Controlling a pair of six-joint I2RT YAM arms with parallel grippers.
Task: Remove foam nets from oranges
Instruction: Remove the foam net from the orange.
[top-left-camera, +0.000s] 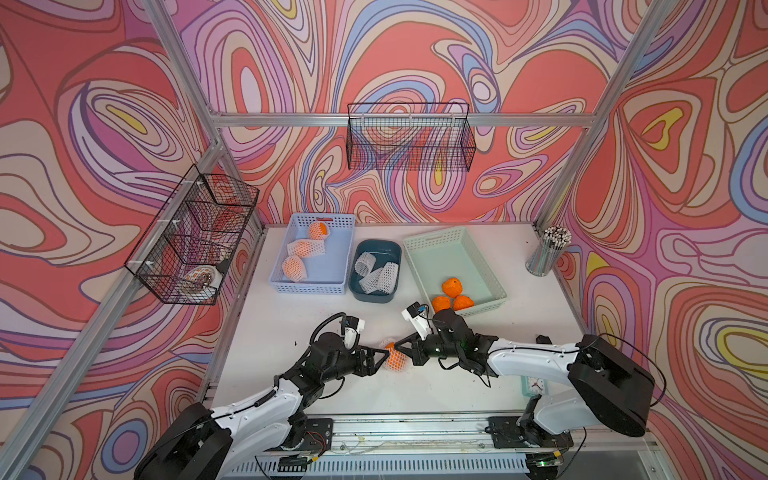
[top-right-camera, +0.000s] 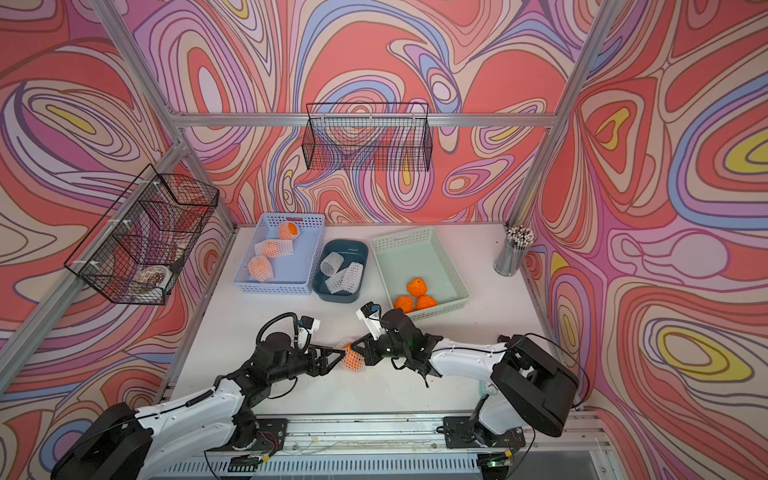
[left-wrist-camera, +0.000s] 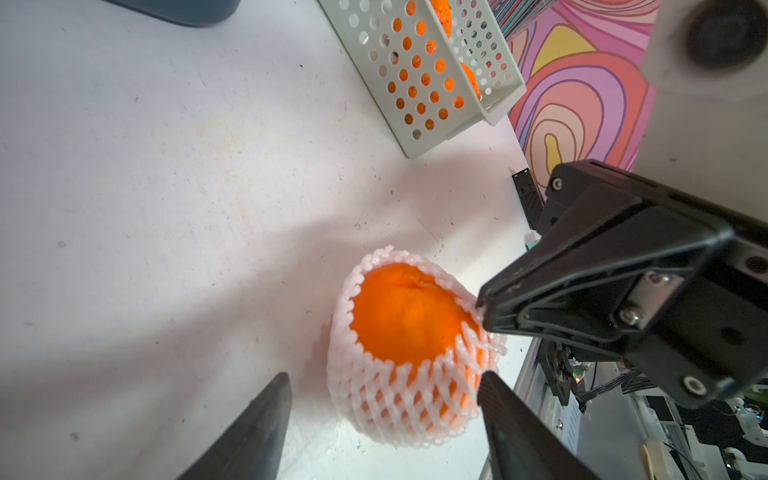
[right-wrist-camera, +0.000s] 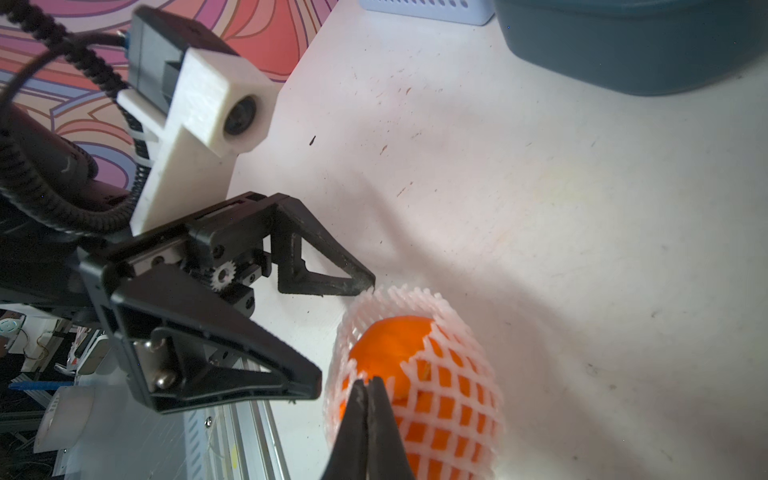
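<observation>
An orange (left-wrist-camera: 407, 311) in a white foam net (left-wrist-camera: 399, 399) rests on the white table between my two arms, seen in both top views (top-left-camera: 394, 359) (top-right-camera: 353, 360). The top of the fruit is bare. My left gripper (left-wrist-camera: 383, 376) is open, one finger on each side of the netted orange (right-wrist-camera: 390, 345), not touching it. It shows in a top view (top-left-camera: 384, 360) too. My right gripper (right-wrist-camera: 368, 380) is shut, pinching the net's (right-wrist-camera: 449, 399) rim, and its tip (left-wrist-camera: 482, 305) meets the foam edge.
A blue basket (top-left-camera: 332, 245) holds three netted oranges. A dark teal bin (top-left-camera: 376, 293) holds empty nets. A mint basket (top-left-camera: 478, 266) holds three bare oranges (top-left-camera: 452, 287). A pencil cup (top-left-camera: 546, 251) stands at the back right. Wire baskets (top-left-camera: 409, 137) hang on the walls.
</observation>
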